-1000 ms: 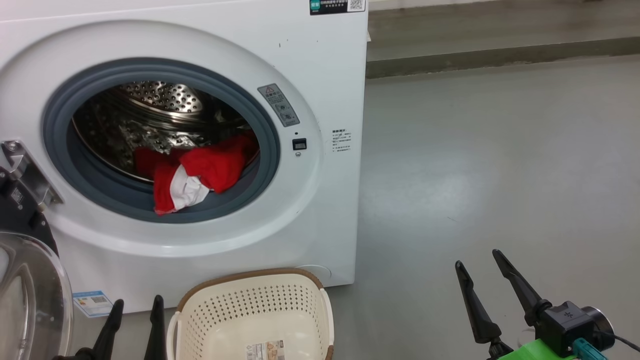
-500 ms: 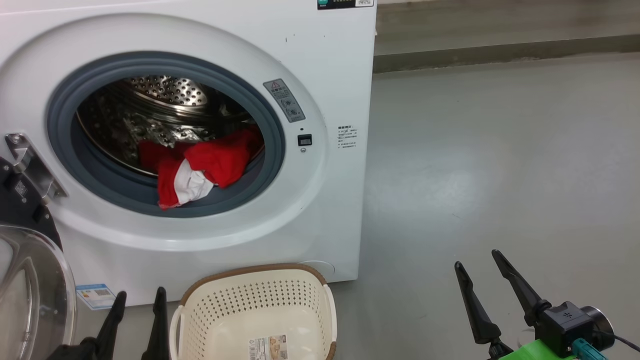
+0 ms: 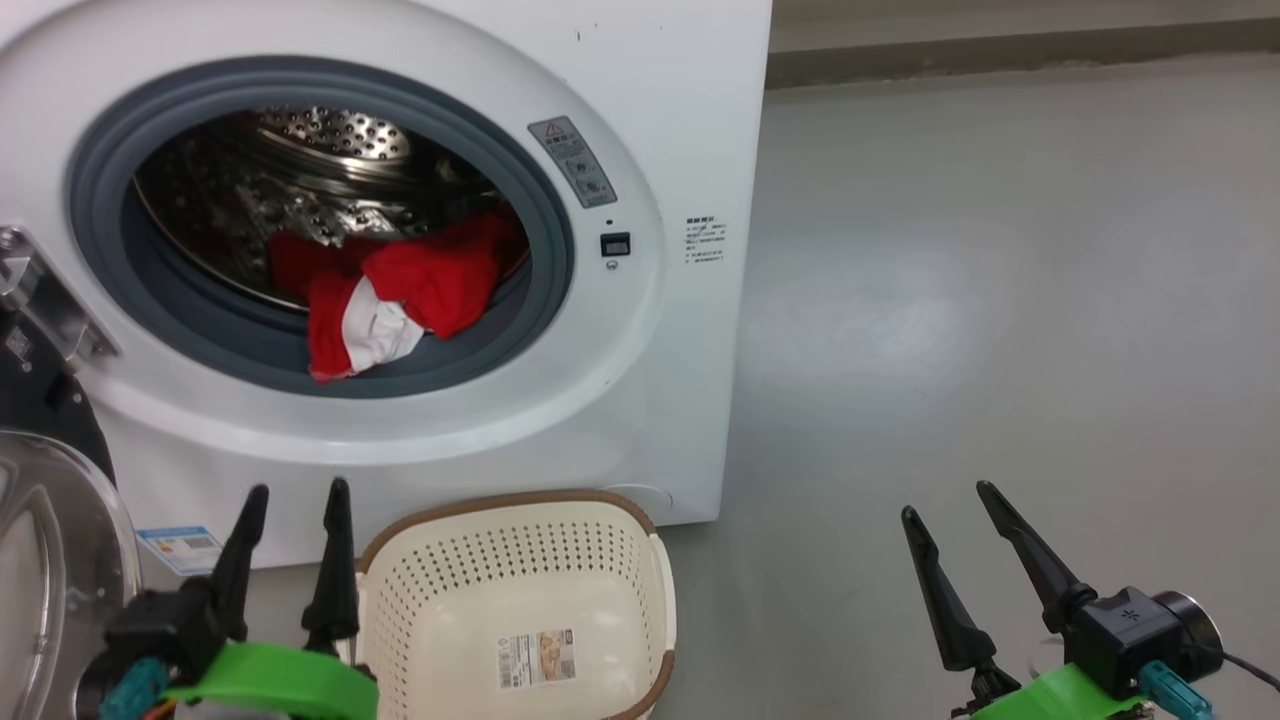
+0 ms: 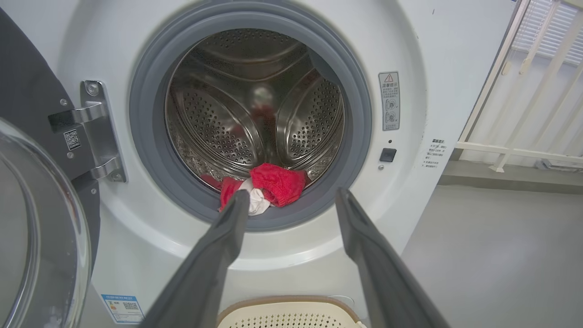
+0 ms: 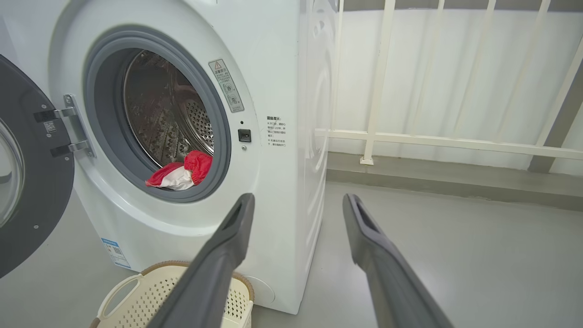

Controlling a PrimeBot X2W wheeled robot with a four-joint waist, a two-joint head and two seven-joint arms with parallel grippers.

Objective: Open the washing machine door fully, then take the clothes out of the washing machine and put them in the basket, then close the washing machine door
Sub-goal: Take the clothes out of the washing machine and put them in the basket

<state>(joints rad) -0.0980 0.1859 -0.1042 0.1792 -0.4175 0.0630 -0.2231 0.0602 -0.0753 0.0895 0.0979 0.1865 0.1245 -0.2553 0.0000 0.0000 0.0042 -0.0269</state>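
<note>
At drum mouth of washing machine (image 3: 660,100): clothes (image 3: 420,290) bunched, bright red with white lining, draped over grey ring (image 3: 548,250); garment count unclear. Wide-open door (image 3: 60,560) at left, cut off by frame edge. Below, basket (image 3: 480,590), near side cropped. Both left gripper (image 3: 299,487) and right gripper (image 3: 946,500): fingers apart, empty.

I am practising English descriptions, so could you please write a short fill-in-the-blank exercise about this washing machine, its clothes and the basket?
1. The washing machine door stands ____.
2. The clothes lying in the drum are red and ____.
3. The basket in front of the washing machine is ____.

Missing words: open; white; empty.
</note>
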